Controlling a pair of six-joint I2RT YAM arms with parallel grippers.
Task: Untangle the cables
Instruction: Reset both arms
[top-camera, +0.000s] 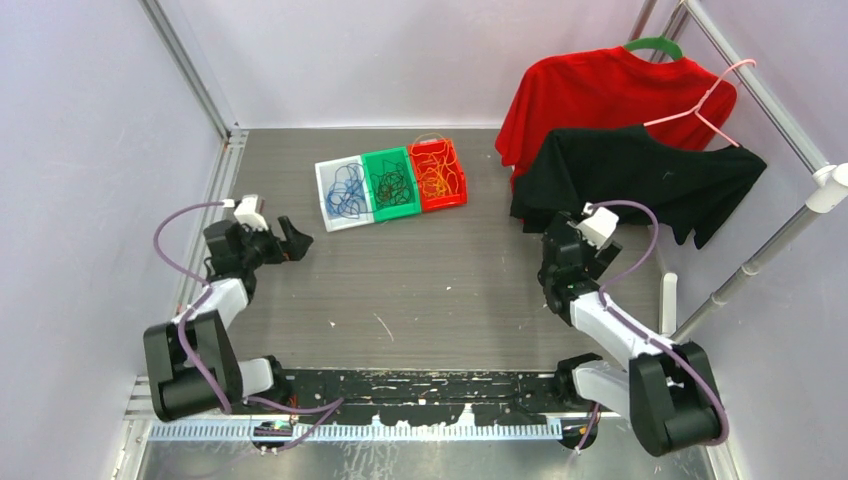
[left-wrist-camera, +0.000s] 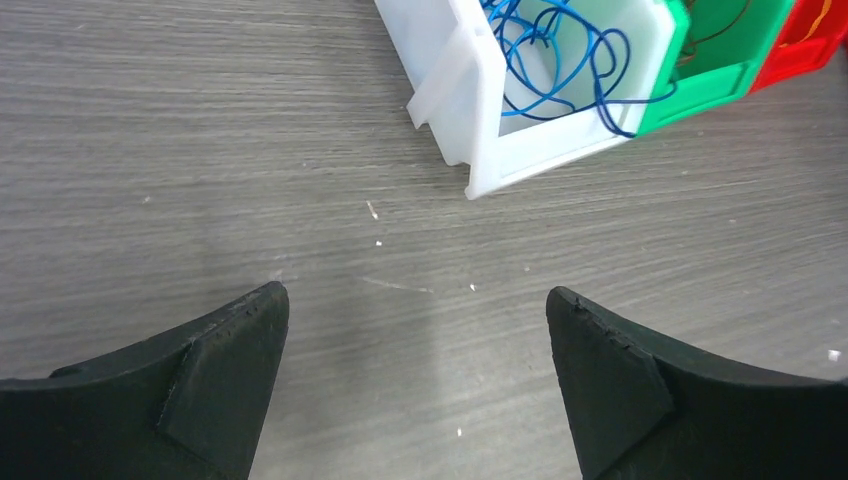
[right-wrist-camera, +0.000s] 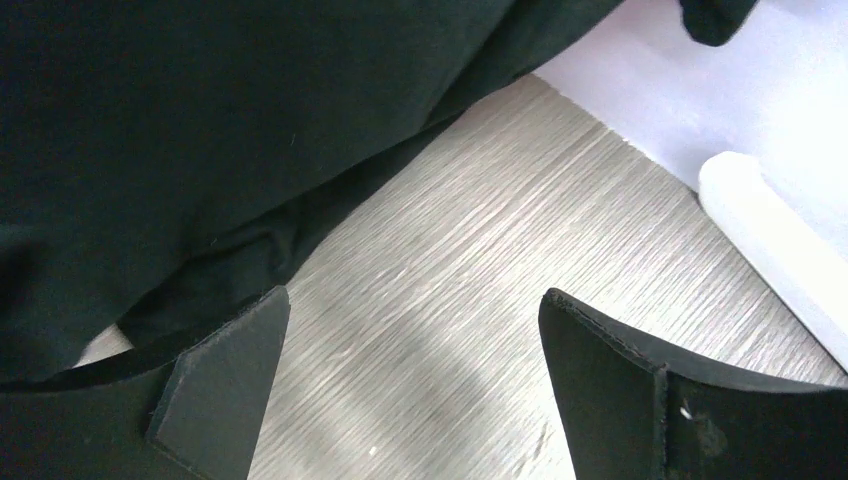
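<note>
The cables lie sorted in three small bins at the back middle of the table. Blue cables (top-camera: 345, 190) (left-wrist-camera: 555, 60) fill the white bin (top-camera: 321, 197) (left-wrist-camera: 480, 150). Dark cables (top-camera: 390, 183) sit in the green bin (top-camera: 402, 212) (left-wrist-camera: 700, 90), and orange cables (top-camera: 437, 175) in the red bin (top-camera: 447, 203) (left-wrist-camera: 812, 40). My left gripper (top-camera: 293, 240) (left-wrist-camera: 415, 293) is open over bare table, short of the white bin's near corner. At the black shirt's lower edge my right gripper (top-camera: 556, 238) (right-wrist-camera: 414, 297) is open, nothing between its fingers.
A black shirt (top-camera: 640, 175) (right-wrist-camera: 200, 130) on a pink hanger (top-camera: 700, 105) and a red shirt (top-camera: 600, 95) on a green hanger (top-camera: 655, 45) hang from a rack at the back right. The rack's white pole (top-camera: 668, 300) (right-wrist-camera: 770, 240) stands right of my right arm.
</note>
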